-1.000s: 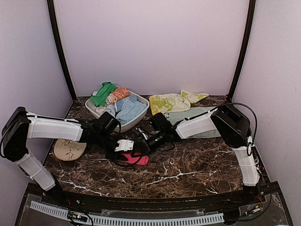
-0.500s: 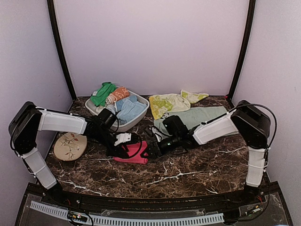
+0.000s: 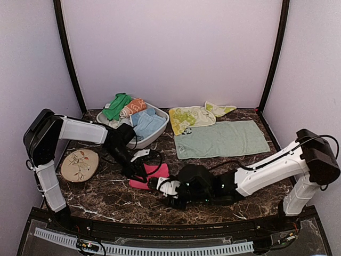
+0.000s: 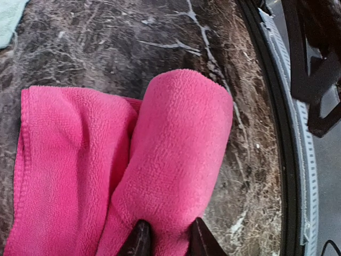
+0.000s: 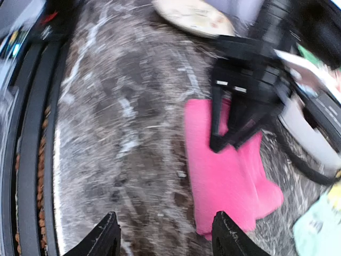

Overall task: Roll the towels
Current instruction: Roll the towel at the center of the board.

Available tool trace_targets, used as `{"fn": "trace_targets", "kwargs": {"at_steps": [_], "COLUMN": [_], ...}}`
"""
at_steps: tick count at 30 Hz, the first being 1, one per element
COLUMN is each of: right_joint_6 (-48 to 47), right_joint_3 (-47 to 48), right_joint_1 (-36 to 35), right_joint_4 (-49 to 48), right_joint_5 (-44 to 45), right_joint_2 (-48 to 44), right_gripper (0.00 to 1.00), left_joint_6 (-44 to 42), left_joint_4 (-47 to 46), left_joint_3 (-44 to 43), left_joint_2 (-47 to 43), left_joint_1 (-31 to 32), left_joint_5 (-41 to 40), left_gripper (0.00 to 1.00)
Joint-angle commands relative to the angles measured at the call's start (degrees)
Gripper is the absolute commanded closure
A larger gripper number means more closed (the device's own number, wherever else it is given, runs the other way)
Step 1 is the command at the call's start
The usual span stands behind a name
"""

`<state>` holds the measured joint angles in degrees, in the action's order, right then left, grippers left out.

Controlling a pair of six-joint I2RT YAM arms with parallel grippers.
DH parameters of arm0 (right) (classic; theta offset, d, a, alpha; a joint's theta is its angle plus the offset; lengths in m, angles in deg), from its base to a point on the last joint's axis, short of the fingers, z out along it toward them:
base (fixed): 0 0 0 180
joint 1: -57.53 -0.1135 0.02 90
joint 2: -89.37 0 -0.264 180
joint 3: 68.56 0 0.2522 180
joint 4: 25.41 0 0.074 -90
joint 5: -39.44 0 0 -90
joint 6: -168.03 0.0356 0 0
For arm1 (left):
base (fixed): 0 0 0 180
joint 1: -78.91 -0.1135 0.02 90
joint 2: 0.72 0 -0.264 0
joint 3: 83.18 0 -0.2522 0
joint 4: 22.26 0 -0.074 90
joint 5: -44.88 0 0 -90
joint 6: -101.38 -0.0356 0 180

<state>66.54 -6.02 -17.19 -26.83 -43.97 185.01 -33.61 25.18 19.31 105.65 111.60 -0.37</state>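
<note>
Lower centre of the top view: your R pincer (image 5: 165, 216) hangs wide, nothing btwn its jaws, low over the surface (image 3: 106, 200) just on the near side of the pink towel (image 4: 176, 149). Prob it's placed there to steady or tuck the near end w/o crowding the roll.

Just beyond, your L pincer (image 4: 168, 224) is narrow, nipped on one end of the pink roll. I'd say that's so the turns don't spring loose.

Pink sits centre-left on the surface. One part is wound into a fat tube, the rest lies flat beside it. Plush pile, edges fairly even. Roll approx half done, by my guess.

Farther back, right of centre, the mint towel (image 3: 224, 140) lies spread flat, unrolled. Behind it the yellow-lime towel (image 3: 189, 116) is rumpled, also not started. The tub (image 3: 101, 121) at back left holds other cloths.
</note>
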Motion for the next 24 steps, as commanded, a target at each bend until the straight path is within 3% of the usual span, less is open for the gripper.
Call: {"fn": "trace_targets", "kwargs": {"at_steps": [1,5,14,19,24], "right_joint_6": [-19.2,-28.1,-43.1,-44.8,-42.7], "right_joint_3": [1.3,2.2,7.4,7.9,4.1], "right_joint_1": [-7.3,-7.7,-5.4,-4.1,-7.0], "right_joint_4": [-0.8,-9.5,-19.6,-20.6,-21.4], "right_joint_5": [18.5,22.3,24.2,23.6,29.9], "right_joint_2": [5.7,10.3,22.0,24.4,21.9], "right_gripper": [0.42,0.43,0.44,0.45,0.45], "left_joint_6": [-2.1,-1.4,3.3,5.1,6.5], "left_joint_4": [13.8,13.8,9.9,7.2,6.9], "left_joint_3": [1.7,1.1,-3.3,-3.8,-4.3], "left_joint_2": [2.6,3.8,8.4,9.1,10.2], "left_joint_1": [1.0,0.9,1.0,1.0,0.9], "left_joint_5": [2.3,0.6,-6.0,-7.9,-12.3], "left_gripper": [0.72,0.72,0.72,0.72,0.72]}}
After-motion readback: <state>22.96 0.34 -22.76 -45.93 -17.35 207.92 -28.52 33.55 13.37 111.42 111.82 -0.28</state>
